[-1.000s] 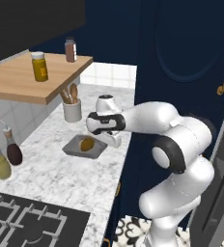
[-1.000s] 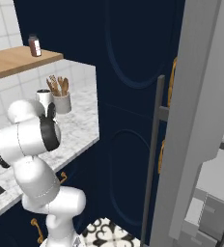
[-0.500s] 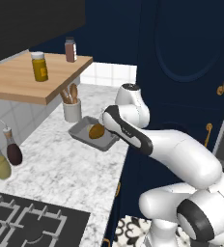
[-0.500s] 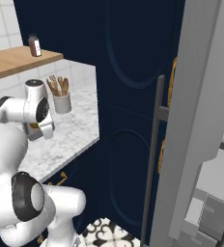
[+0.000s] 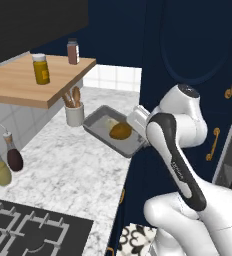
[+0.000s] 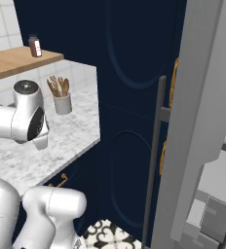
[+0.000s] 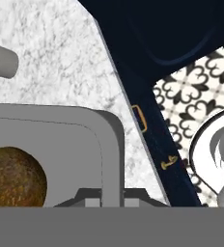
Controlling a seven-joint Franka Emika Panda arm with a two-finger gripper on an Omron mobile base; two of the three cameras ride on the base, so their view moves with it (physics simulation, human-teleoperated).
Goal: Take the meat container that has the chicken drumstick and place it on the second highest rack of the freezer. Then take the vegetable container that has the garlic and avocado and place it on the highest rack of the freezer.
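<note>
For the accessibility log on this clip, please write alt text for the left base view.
The white arm's claw is shut on the rim of a grey tray, held tilted above the marble counter and carrying the yellow-brown avocado and a pale garlic. Behind it stand a utensil cup and a wooden shelf with two jars.

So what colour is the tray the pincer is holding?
Grey tray; the left base view shows it best.
</note>
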